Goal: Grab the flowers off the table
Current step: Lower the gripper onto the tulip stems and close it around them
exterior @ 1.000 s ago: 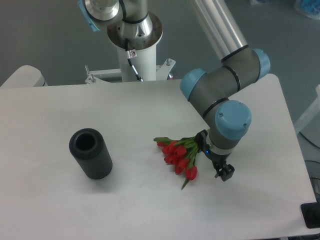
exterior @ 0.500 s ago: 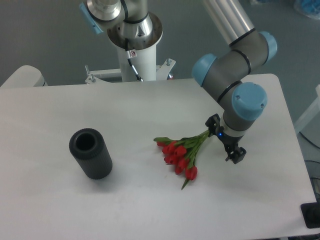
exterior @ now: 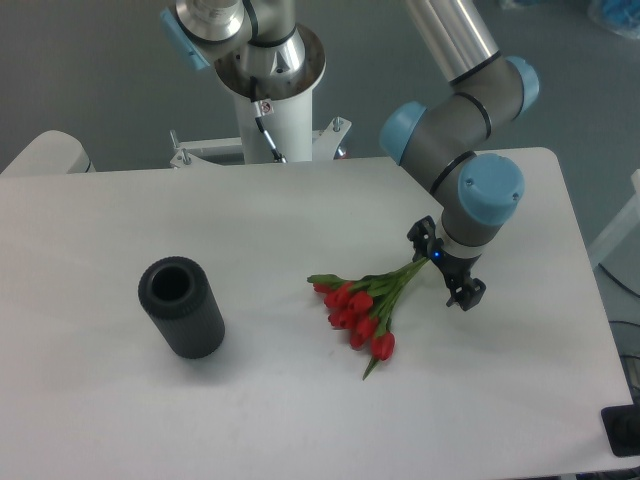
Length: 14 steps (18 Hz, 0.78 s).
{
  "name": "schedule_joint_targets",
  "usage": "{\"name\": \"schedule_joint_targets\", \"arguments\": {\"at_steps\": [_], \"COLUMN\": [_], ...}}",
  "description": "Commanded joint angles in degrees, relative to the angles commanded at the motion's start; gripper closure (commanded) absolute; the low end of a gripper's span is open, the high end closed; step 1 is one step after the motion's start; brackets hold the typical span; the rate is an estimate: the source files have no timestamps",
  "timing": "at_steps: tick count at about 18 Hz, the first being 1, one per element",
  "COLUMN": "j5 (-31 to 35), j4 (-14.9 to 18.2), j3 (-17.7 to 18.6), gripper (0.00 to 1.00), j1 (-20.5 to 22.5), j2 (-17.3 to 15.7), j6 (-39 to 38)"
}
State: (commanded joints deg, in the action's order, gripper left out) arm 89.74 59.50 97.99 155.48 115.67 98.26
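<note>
The flowers (exterior: 362, 308), a small bunch of red tulip buds on thin green stems, lie flat on the white table (exterior: 260, 215) right of centre, buds toward the front left and stems running up to the right. My gripper (exterior: 445, 264) hangs low over the stem ends, open, one finger on each side of them. The stem tips disappear under the gripper, so I cannot tell whether a finger touches them.
A black ribbed cylinder (exterior: 182, 307) stands upright on the left part of the table, open end up. The arm's white base column (exterior: 268, 85) rises behind the far edge. The table's right edge runs well to the right of the gripper.
The gripper has moved from beside the buds up and to the right along the bunch to the stem ends, then shifted slightly left. The flowers and cylinder have not moved.
</note>
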Motion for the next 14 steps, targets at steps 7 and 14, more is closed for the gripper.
{"name": "schedule_joint_targets", "arguments": {"at_steps": [7, 14], "j5": [-0.17, -0.17], "j4": [-1.23, -2.29], "j3": [3.96, 4.49], "gripper": [0.00, 0.67], "j1": [-0.52, -1.05], "j2": [-0.01, 0.17], "j6": [-1.40, -6.23]}}
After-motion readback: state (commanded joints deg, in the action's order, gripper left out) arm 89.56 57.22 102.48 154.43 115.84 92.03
